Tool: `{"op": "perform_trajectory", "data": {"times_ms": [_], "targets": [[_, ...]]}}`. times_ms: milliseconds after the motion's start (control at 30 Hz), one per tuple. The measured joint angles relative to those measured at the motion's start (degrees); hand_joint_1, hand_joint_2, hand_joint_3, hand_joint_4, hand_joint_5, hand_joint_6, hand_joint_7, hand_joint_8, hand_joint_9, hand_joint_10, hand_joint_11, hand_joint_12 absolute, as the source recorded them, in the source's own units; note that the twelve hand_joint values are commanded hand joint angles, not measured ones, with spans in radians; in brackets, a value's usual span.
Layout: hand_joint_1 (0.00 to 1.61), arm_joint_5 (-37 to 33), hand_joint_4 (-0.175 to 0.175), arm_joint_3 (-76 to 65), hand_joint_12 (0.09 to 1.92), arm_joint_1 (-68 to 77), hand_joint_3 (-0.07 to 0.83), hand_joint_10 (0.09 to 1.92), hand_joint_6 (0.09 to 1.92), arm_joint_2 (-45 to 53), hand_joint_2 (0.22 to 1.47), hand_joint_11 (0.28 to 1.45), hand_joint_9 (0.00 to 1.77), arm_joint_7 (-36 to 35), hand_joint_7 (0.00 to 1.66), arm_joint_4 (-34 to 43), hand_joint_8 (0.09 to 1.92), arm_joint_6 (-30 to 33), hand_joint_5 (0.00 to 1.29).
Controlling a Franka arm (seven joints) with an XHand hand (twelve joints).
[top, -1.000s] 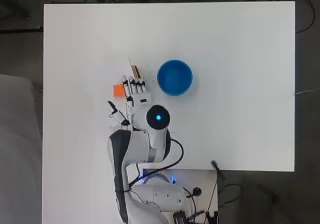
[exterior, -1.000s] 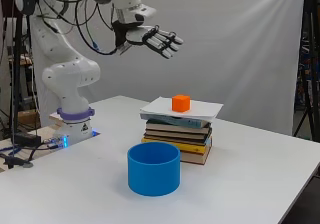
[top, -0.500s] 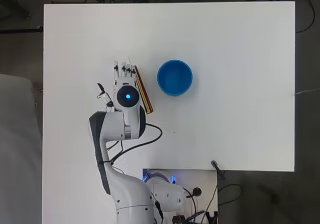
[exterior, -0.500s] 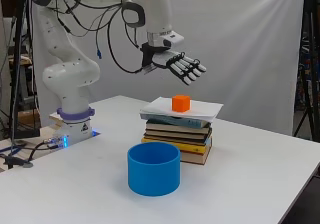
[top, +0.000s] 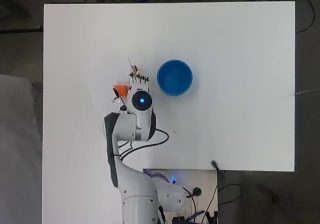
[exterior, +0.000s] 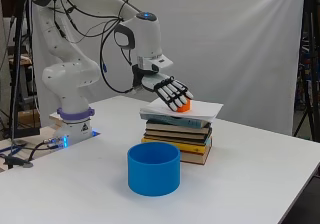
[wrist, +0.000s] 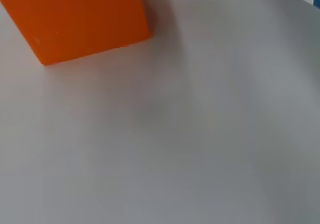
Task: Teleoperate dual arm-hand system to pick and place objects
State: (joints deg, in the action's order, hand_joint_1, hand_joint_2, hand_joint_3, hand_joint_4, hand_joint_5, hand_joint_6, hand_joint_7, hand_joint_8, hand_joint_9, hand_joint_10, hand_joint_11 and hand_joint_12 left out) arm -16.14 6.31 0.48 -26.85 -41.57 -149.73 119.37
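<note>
An orange block (exterior: pixel 184 107) lies on a white sheet (exterior: pixel 206 109) that tops a stack of books (exterior: pixel 186 135). My hand (exterior: pixel 171 91) hangs just above the sheet, open, with its straight fingers spread and sloping down over the near side of the block. Whether they touch the block I cannot tell. From overhead the arm covers most of the stack; the orange block (top: pixel 120 89) peeks out left of the hand (top: pixel 139 78). Close up in the wrist view, the orange block (wrist: pixel 80 19) rests on the white sheet (wrist: pixel 190 134).
A blue round bowl (exterior: pixel 153 168) stands on the white table (exterior: pixel 260 184) in front of the books. In the overhead view the blue bowl (top: pixel 174 77) sits just right of the hand. Cables and the arm's base are at the table's near edge.
The arm has swung over the book stack and lowered. The hand came down from well above the books to just over the orange block, fingers still spread.
</note>
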Motion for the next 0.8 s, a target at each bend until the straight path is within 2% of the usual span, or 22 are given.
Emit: {"op": "perform_trajectory", "data": {"times_ms": [333, 367, 400, 433, 467, 500, 533, 600, 667, 733, 767, 800], "targets": [[0.15, -1.68, 0.064, 0.36, 0.09, 0.50, -0.001, 0.09, 0.09, 2.42, 0.98, 0.52, 0.47, -5.53, 0.40, 3.20, 0.09, -4.20, 0.25], [0.17, -2.28, 0.065, 0.38, 0.09, 0.56, 0.001, 0.09, 0.09, 2.87, 0.99, 0.52, 0.51, -6.12, 0.43, 3.22, 0.09, -4.68, 0.28], [0.34, -2.88, 0.067, 0.42, 0.09, 0.61, 0.003, 0.09, 0.09, 3.22, 1.06, 0.62, 0.71, -6.63, 0.61, 2.99, 0.09, -4.84, 0.39], [0.60, -3.24, 0.107, 0.33, 0.56, 0.63, -0.011, 0.71, 0.44, 3.56, 1.11, 0.77, 0.96, -7.19, 0.82, 2.60, 0.69, -4.87, 0.58], [0.76, -3.58, 0.138, 0.00, 1.08, 0.65, -0.012, 1.25, 0.81, 4.14, 1.15, 0.84, 1.12, -8.06, 0.94, 2.25, 1.24, -5.07, 0.70], [0.85, -4.11, 0.157, -0.56, 1.43, 0.65, -0.009, 1.58, 1.04, 4.72, 1.18, 0.87, 1.21, -9.37, 1.00, 2.41, 1.58, -5.67, 0.76], [0.90, -4.73, 0.167, -1.17, 1.63, 0.66, -0.005, 1.75, 1.18, 5.40, 1.19, 0.94, 1.31, -10.99, 1.07, 2.80, 1.76, -6.90, 0.78], [0.93, -5.99, 0.174, -2.16, 1.78, 0.71, 0.001, 1.88, 1.31, 6.75, 1.21, 1.04, 1.43, -14.01, 1.17, 3.61, 1.90, -10.16, 0.79], [0.93, -7.03, 0.175, -3.00, 1.80, 0.76, 0.005, 1.91, 1.37, 7.00, 1.22, 1.10, 1.47, -15.83, 1.23, 3.88, 1.92, -12.70, 0.77], [0.97, -7.23, 0.175, -3.52, 1.79, 0.84, 0.002, 1.92, 1.70, 5.30, 1.21, 1.13, 1.50, -16.38, 1.27, 4.12, 1.92, -13.29, 0.80], [0.97, -7.17, 0.175, -3.65, 1.79, 0.89, 0.002, 1.92, 1.80, 3.81, 1.21, 1.15, 1.51, -16.18, 1.28, 4.88, 1.92, -13.28, 0.80], [0.94, -7.18, 0.175, -3.74, 1.79, 0.93, 0.013, 1.92, 1.72, 1.95, 1.23, 1.15, 1.52, -15.70, 1.28, 5.88, 1.92, -13.46, 0.76]]}}
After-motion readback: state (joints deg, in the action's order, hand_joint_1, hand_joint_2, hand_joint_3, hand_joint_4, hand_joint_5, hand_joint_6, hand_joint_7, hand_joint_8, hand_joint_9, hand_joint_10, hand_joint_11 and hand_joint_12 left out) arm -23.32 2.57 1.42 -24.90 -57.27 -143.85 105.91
